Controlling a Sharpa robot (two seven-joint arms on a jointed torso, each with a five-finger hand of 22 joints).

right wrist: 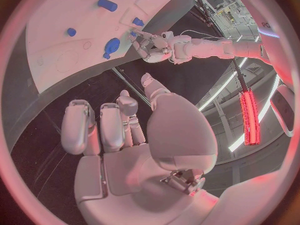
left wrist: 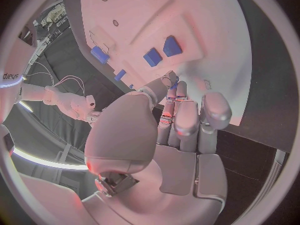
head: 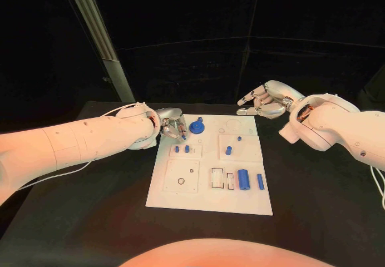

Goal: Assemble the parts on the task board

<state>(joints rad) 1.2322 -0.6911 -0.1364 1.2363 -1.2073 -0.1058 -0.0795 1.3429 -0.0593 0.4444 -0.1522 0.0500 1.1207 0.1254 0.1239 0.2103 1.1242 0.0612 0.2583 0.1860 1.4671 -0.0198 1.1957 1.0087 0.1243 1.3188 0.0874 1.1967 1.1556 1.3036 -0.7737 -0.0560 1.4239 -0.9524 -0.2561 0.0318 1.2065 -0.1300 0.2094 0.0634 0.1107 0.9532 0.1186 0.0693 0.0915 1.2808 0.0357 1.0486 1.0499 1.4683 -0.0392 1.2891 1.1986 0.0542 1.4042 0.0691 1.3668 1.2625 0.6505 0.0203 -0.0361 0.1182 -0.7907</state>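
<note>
Task board on black worktop, blue parts laid out.
Left robot hand pinching small blue part, clearest from head view; right robot hand off-board, loosely spread, empty.

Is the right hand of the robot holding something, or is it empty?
Empty. The right hand hovers beyond the far edge of the task board, and the right wrist view shows its fingers loosely extended with nothing between them.
</note>
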